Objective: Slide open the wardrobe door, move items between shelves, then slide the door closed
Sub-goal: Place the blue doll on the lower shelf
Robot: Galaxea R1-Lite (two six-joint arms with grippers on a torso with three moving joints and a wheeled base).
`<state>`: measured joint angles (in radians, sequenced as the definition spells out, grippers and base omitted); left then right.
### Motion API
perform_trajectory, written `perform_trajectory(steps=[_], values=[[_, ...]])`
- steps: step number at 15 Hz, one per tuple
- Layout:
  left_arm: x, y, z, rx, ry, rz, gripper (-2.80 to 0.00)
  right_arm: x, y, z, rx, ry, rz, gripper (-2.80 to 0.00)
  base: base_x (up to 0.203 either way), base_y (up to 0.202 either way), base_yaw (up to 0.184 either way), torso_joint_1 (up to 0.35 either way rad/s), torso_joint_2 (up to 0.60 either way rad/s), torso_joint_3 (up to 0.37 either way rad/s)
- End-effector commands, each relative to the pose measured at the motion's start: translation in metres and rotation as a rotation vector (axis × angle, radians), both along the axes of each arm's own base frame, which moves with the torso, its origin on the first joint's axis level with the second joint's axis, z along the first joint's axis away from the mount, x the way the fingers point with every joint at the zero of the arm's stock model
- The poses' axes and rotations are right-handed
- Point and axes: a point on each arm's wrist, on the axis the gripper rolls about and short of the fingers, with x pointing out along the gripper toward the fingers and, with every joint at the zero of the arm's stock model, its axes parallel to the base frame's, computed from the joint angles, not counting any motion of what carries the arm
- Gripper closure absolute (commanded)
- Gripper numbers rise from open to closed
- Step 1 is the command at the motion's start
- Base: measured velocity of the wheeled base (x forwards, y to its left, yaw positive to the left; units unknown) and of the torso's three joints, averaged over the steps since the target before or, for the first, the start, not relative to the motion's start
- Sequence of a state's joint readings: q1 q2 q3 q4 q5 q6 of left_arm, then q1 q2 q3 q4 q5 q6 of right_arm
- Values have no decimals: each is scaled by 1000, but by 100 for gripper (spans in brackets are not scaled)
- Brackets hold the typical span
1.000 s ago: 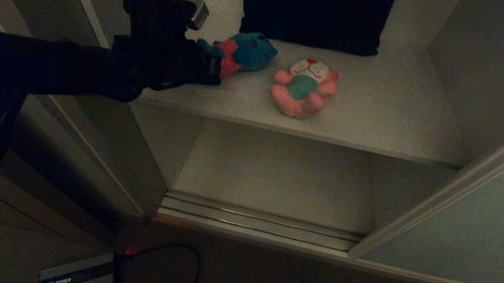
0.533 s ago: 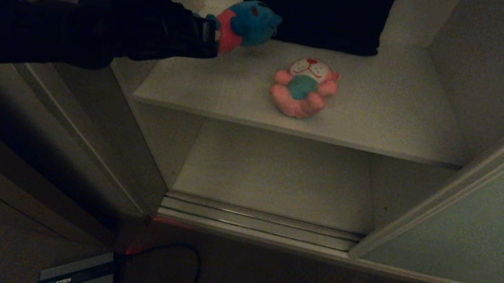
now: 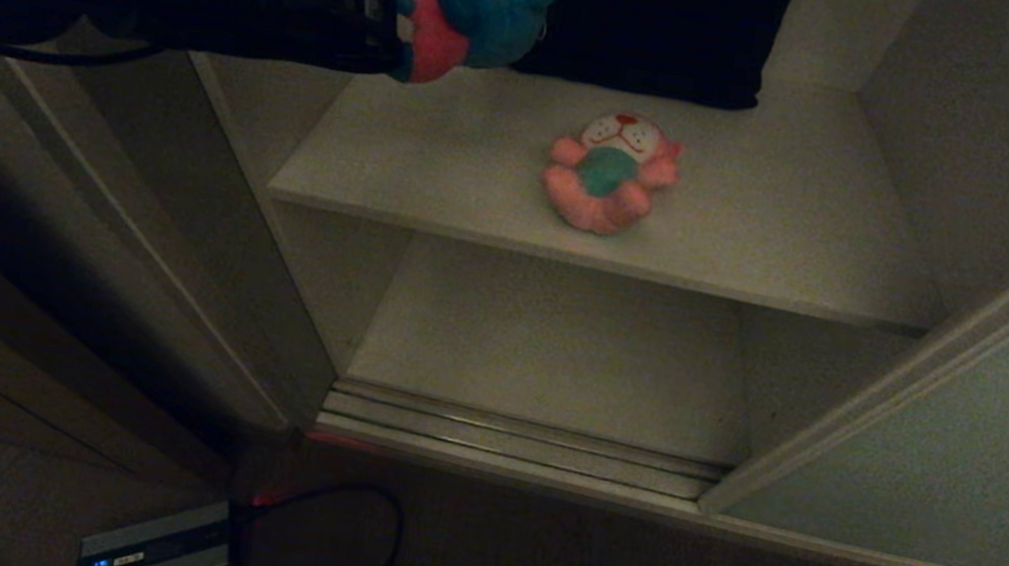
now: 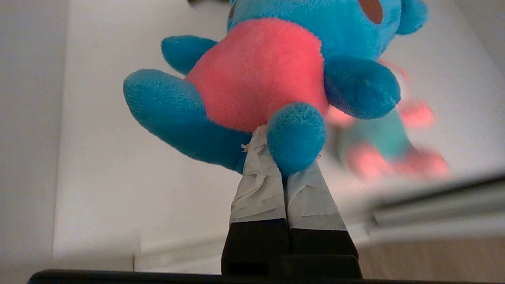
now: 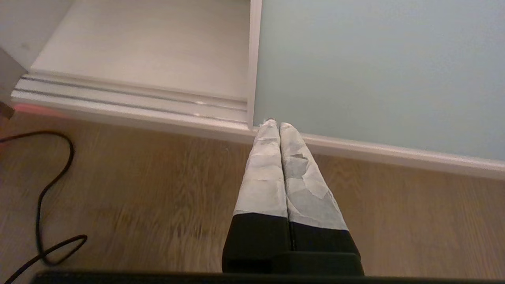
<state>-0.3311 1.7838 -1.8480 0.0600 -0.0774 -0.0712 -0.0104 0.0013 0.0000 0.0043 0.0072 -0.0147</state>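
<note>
My left gripper [image 3: 394,23] [image 4: 282,157] is shut on the small teal plush toy [image 3: 476,15] [image 4: 260,75] with the red-pink belly, gripping it low on the body by a leg, and it hangs in the air above the upper shelf [image 3: 778,215]. The pink plush toy [image 3: 611,175] lies on that shelf on its back. Below it is the lower shelf [image 3: 554,352], bare. The sliding wardrobe door [image 3: 976,439] [image 5: 378,71] stands slid to the right, leaving the compartment open. My right gripper [image 5: 278,126] is shut and empty, low over the floor by the door's bottom corner.
A dark folded cloth [image 3: 634,10] sits at the back of the upper shelf. A ribbed metal floor track [image 3: 520,442] runs along the wardrobe's front. On the wooden floor lie a black cable [image 3: 345,521] and a small box with a blue light [image 3: 153,551].
My left gripper has lifted the teal plush toy off the upper shelf, rising and drawing slightly left. The pink toy has stayed put.
</note>
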Motion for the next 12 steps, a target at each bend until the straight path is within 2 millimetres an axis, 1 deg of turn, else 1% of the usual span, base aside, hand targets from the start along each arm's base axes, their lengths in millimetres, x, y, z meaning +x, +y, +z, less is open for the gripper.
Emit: perform_trajectory(steps=[1,5,8,10,12], values=[[-41,4,15,-2,-15,-32,0,0,0,-1,-1,4,2,0,-134,0,8,5,2,1],[-67,13,26,-11,-40,-36,0,0,0,-1,-1,4,0,0,-197,0,0,2,5,3],[-72,15,23,-7,-30,-30,0,0,0,-1,-1,4,0,0,-185,0,-6,0,4,2],[-81,20,20,-4,-20,-22,0,0,0,-1,-1,4,1,0,0,0,0,0,0,0],[-102,28,19,-1,-14,-24,0,0,0,-1,-1,4,0,0,0,0,0,0,0,0]])
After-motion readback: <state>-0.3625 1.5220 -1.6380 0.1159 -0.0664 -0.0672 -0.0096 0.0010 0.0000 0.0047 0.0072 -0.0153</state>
